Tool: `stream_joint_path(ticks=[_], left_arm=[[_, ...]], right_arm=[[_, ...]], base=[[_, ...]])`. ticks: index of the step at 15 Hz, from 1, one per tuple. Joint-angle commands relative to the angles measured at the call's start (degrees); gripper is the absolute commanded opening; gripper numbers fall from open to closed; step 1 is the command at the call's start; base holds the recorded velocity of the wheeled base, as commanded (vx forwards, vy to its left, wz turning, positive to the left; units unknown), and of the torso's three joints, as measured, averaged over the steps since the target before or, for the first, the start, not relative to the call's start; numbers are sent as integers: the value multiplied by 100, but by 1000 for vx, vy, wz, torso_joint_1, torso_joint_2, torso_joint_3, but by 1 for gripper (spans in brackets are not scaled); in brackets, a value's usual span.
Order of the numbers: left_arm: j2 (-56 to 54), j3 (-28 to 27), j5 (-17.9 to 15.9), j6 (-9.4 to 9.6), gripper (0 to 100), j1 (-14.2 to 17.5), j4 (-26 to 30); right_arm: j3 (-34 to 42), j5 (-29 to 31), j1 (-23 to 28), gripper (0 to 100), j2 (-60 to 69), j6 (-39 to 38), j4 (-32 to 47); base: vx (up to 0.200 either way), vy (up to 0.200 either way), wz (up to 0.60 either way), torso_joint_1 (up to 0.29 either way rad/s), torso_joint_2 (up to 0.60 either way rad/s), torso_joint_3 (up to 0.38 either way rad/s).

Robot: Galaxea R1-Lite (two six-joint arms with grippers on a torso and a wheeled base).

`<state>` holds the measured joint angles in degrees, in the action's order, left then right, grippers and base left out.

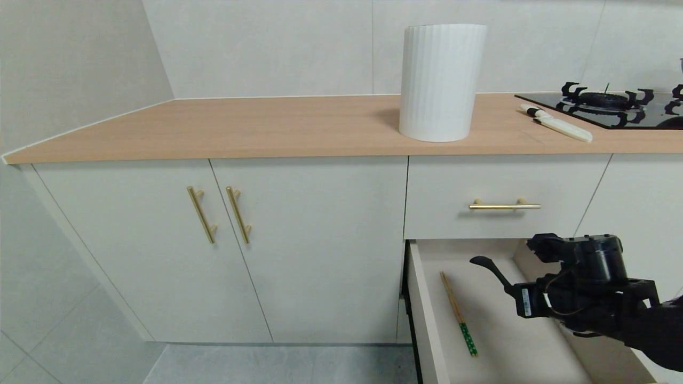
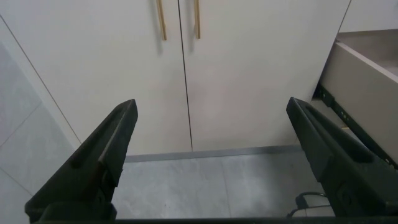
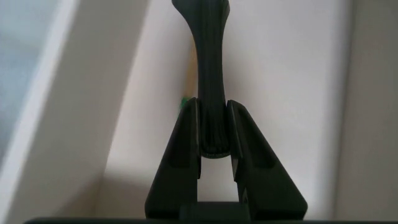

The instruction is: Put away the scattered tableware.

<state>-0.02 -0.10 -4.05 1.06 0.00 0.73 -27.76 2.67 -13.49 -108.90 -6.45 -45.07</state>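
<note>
Over the open drawer (image 1: 424,309), your right hand (image 1: 512,292) pinches one black spoon (image 1: 491,269); one pair of chopsticks (image 1: 458,314) lies inside. On the desk (image 1: 267,125): one knife (image 1: 557,125), one white canister (image 1: 438,82). Your left hand (image 2: 211,109) is spread, facing two doors (image 2: 249,74).

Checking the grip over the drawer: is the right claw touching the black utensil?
Touching. The right wrist view shows the right claw with both fingers pressed against the handle of the black utensil, with no gap.

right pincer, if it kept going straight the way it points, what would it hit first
The right pincer grips a black spoon that sticks out ahead, so the spoon would touch first, probably the open drawer's floor near the chopsticks. Depth is hard to judge.
</note>
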Motion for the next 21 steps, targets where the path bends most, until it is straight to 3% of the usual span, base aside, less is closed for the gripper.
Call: stream_joint_path(ticks=[1, 4, 12, 21], left_arm=[[2, 1, 0, -1, 100, 0, -3], [2, 1, 0, -1, 100, 0, -3], [2, 1, 0, -1, 100, 0, -3], [2, 1, 0, -1, 100, 0, -3]], right_arm=[[-169, 506, -22, 0, -1125, -304, -652], [-248, 717, -4, 0, -1916, -313, -1276], [-520, 1051, -13, 0, -2883, -278, -1338], [-582, 1069, -4, 0, -2944, -278, -1329]], base=[[0, 0, 0, 0, 0, 0], [0, 0, 0, 0, 0, 0], [0, 0, 0, 0, 0, 0], [0, 0, 0, 0, 0, 0]])
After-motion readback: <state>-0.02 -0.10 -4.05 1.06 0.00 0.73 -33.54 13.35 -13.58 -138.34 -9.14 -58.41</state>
